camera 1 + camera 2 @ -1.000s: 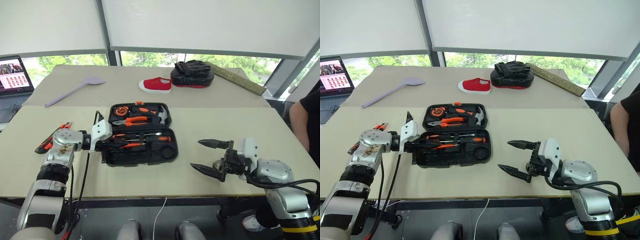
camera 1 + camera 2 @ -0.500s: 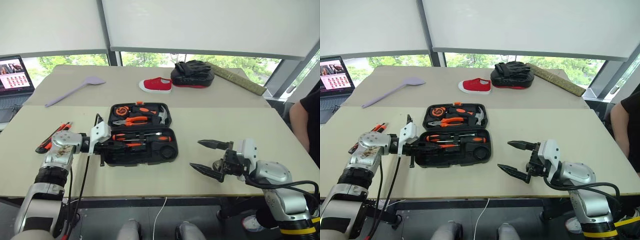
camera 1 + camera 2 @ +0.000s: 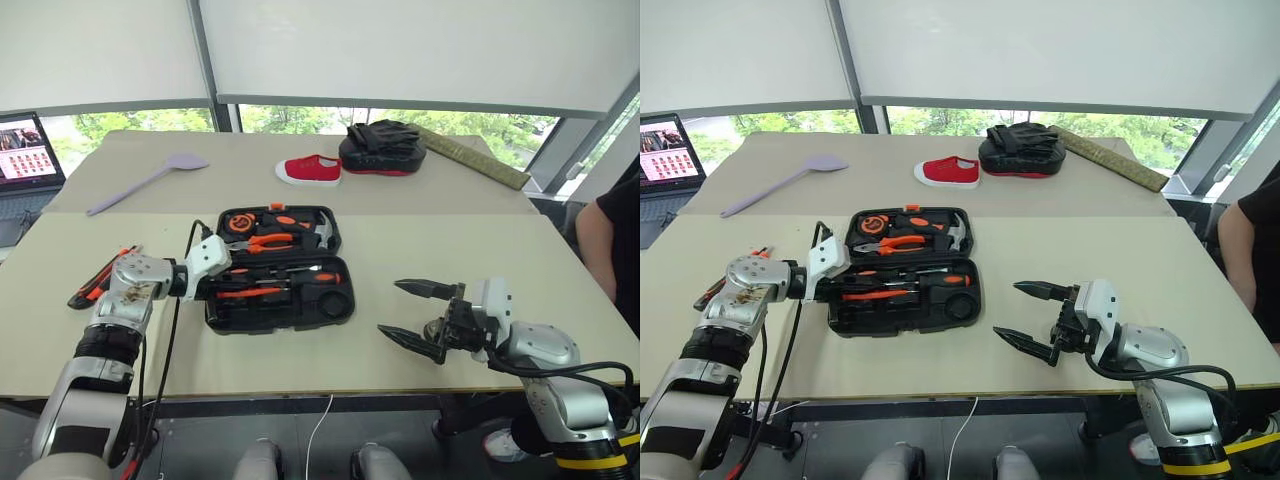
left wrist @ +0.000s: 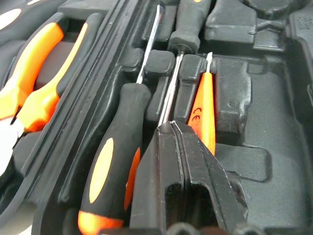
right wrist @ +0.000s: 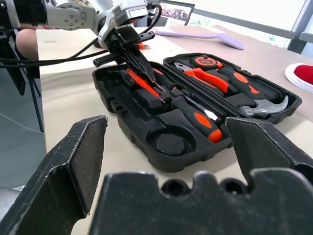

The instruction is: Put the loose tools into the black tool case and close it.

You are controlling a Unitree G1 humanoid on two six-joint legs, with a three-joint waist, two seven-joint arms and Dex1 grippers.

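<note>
The black tool case (image 3: 340, 312) lies open in the middle of the near table, with pliers, a hammer and screwdrivers in its moulded slots. My left gripper (image 4: 171, 129) is shut, its tips down in the left end of the near half, right beside a slim orange screwdriver (image 4: 203, 110) and over a thin steel shaft. I cannot tell if it pinches anything. Loose tools (image 3: 98, 286) with orange-and-black handles lie on the table to the left of my left arm. My right gripper (image 3: 390, 307) hovers open and empty to the right of the case.
On the far table lie a lilac spoon (image 3: 145, 182), a red shoe (image 3: 310, 168), a black mitt (image 3: 380, 148) and a long olive bar (image 3: 470, 155). A laptop (image 3: 25, 150) stands at the far left. A person (image 3: 615, 240) sits at the right edge.
My left wrist has tilted a little over the case's left end, still shut. The right gripper has stayed in place, open.
</note>
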